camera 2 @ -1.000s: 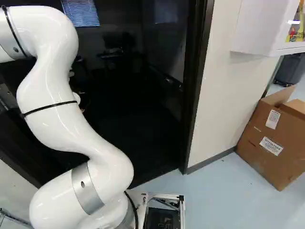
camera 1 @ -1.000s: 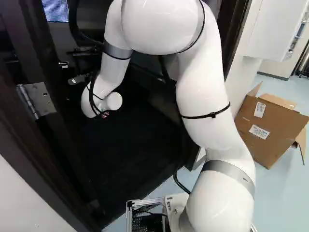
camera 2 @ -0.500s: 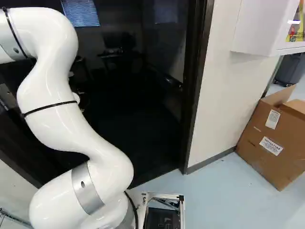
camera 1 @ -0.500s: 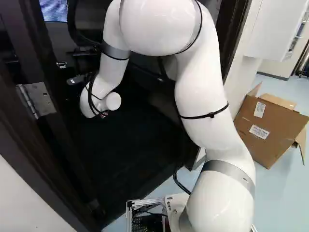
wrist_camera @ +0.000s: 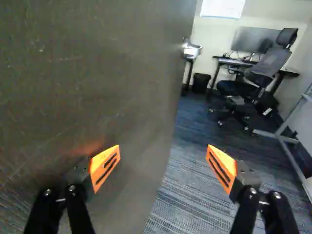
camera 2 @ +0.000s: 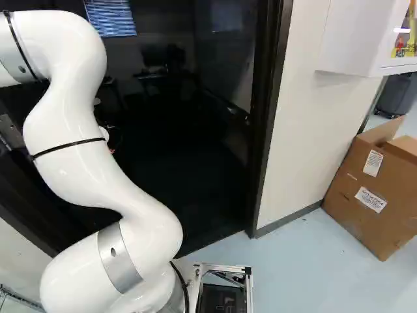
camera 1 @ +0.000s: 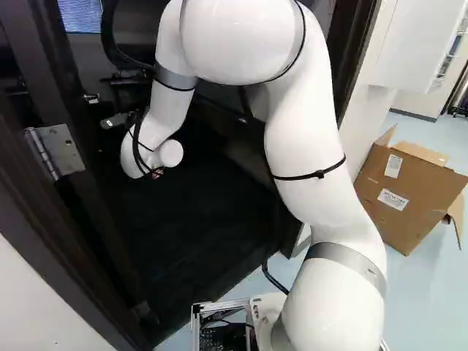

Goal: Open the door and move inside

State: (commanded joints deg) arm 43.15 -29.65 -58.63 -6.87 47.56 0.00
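Door [wrist_camera: 87, 87] open inward, alongside gripper [wrist_camera: 163, 168]. Fingers spread wide, nothing held; one near door face, contact can't tell. Chair [wrist_camera: 261, 70] beyond door. Door prob. heavy, stiff, smooth, not fragile; should swing slow on hinge [camera 1: 55, 151]. Best hold = handle [wrist_camera: 192, 50] at door's far edge, or push flat approx. there, w/ steady force, since pads may slip.
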